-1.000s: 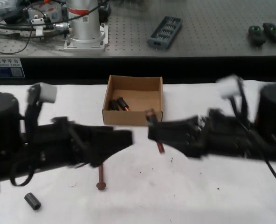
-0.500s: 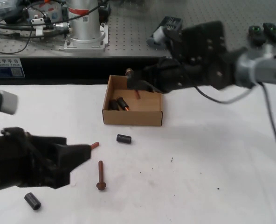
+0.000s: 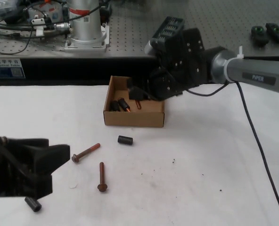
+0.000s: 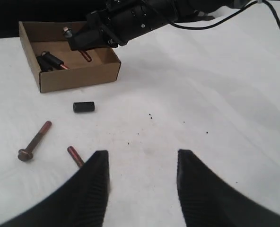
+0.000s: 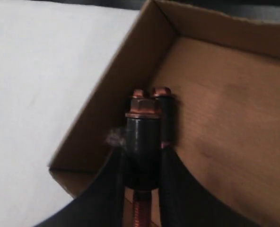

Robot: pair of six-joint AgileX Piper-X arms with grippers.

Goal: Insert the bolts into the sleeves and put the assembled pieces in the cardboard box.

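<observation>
while the right claw (image 3: 135, 94) hangs over the box (image 3: 134, 118), its two fingers are shut tight on an assembled piece (image 3: 134, 95) — a copper bolt run through a black sleeve. the right wrist view gives the grip close up: the fingers (image 5: 112, 175) press the sleeve from both sides, the bolt head stands clear beyond their tips, and the thread comes out at the other end between them. an inner corner of the box lies just past the piece. seen from the left wrist, the piece (image 4: 78, 45) sits tilted within the box's outline, thread end lowest; whether it touches the floor cannot be told. two finished pieces (image 3: 119, 104) lie side by side in the left part of the box.

the left claw (image 4: 142, 161) is high over the white cloth (image 3: 201, 155) at the near left, well apart from the box, its fingers (image 4: 96, 187) spread wide with nothing between them. ahead of it lie a first bolt (image 3: 86, 152) and a second bolt (image 3: 102, 176) — near each other, not touching. a loose sleeve (image 3: 125, 140) rests between them and the box, and a second sleeve (image 3: 33, 204) lies at the near edge beside the left arm.
</observation>
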